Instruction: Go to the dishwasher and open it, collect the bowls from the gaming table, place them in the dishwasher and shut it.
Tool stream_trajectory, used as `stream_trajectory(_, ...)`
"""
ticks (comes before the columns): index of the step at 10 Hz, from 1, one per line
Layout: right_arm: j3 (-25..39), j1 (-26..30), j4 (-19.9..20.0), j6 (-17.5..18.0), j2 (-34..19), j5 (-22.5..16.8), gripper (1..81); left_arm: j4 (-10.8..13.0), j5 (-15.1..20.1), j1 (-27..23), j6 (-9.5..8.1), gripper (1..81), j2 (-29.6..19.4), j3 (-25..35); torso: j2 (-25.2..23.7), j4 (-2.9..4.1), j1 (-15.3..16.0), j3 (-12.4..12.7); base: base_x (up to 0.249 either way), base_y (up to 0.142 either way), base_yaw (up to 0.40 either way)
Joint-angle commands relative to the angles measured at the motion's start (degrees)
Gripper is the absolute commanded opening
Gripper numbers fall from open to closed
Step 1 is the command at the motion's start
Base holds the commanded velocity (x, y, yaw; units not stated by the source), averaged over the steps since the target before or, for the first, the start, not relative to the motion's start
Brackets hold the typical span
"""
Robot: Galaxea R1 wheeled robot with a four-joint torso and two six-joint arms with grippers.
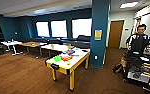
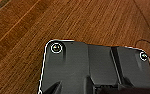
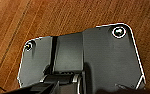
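**Facing the gaming table across open wood floor**

Starting at the left of the head view, a broad stretch of bare wooden floor (image 1: 18, 72) fills the lower left of the frame and runs up to a white table (image 1: 11, 43) and a row of wooden-topped tables (image 1: 31, 45) set under bright windows (image 1: 63, 28) in the dark blue back wall.

At centre frame stands the gaming table (image 1: 67, 61): white top, yellow edge and legs, one corner turned toward the camera. On its top sit a green bowl (image 1: 57, 58), an orange bowl (image 1: 66, 58) just beside it, and colourful flat boxes (image 1: 72, 52) farther back. Floor lies open along its left side and its near end.

Right of the table rises a teal pillar (image 1: 99, 32); the gap between pillar and table is narrow. Beyond it is a wooden door (image 1: 115, 33). At the right edge a person (image 1: 139, 41) stands behind a dark control rig (image 1: 137, 68).

Both wrist views look straight down on wood planks past the robot's own dark plate; a thin dark cable (image 2: 147, 32) crosses the floor in the left wrist view. Whether either gripper's jaws are released or clenched cannot be told.
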Motion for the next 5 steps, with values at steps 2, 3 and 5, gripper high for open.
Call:
stream_trajectory(2, 0.30, 3.38, -0.15, 0.04, -0.11, -2.56, 81.1, 0.04, 2.16, -3.50, 0.25, 81.1, -0.26, -0.14, 0.00, 0.00, 0.00, 0.00, 0.000, 0.072, 0.000)
stream_trajectory(3, 0.30, 3.38, -0.15, 0.04, -0.11, -2.56, 81.1, 0.04, 2.16, -3.50, 0.33, 81.1, -0.26, -0.14, 0.00, 0.00, 0.00, 0.00, 0.000, 0.066, 0.000)
stream_trajectory(5, 0.22, 3.29, -0.15, 0.04, -0.11, -2.56, 81.1, 0.04, 2.07, -3.50, 0.33, 81.1, -0.26, -0.14, 0.00, 0.00, 0.00, 0.00, 0.000, 0.066, 0.000)
